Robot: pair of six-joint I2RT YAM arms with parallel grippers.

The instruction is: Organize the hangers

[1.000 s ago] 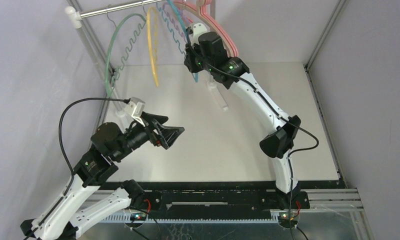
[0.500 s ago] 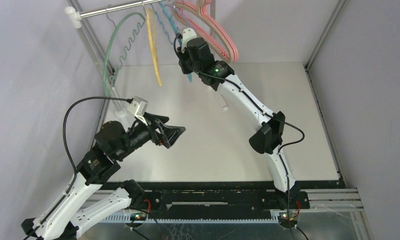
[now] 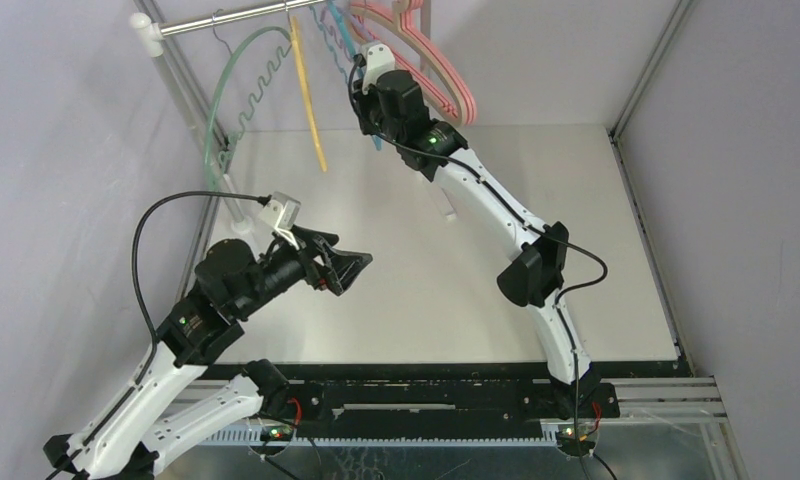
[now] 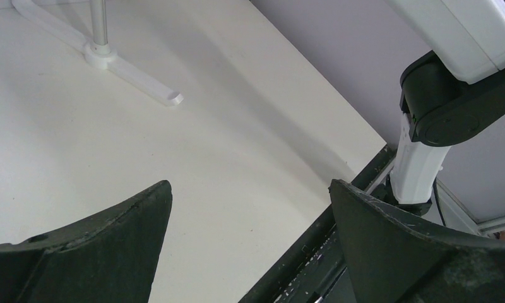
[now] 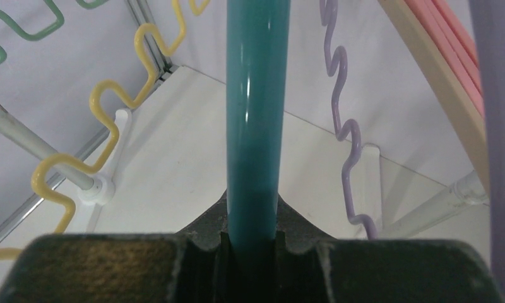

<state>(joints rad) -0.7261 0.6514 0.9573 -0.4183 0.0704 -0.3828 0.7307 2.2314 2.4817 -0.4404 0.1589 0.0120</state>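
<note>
Table [image 3: 426,290], right tool [image 5: 252,249] on teal hanger [image 5: 253,95]

Right arm [image 3: 488,202] stretched forward, right fingers [image 5: 111,271] clamped narrow; left arm [image 3: 141,392] bent, left fingers [image 4: 98,252] spread wide.

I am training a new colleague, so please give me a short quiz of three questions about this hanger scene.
1. True or false: the left hand holds a hanger.
2. Which hanger does the right hand grip? A) yellow B) teal C) pink
3. Fill in: the green hanger hangs from the silver ____.
Key: 1 false, it is open and empty. 2 B, the teal hanger. 3 rail.
</note>
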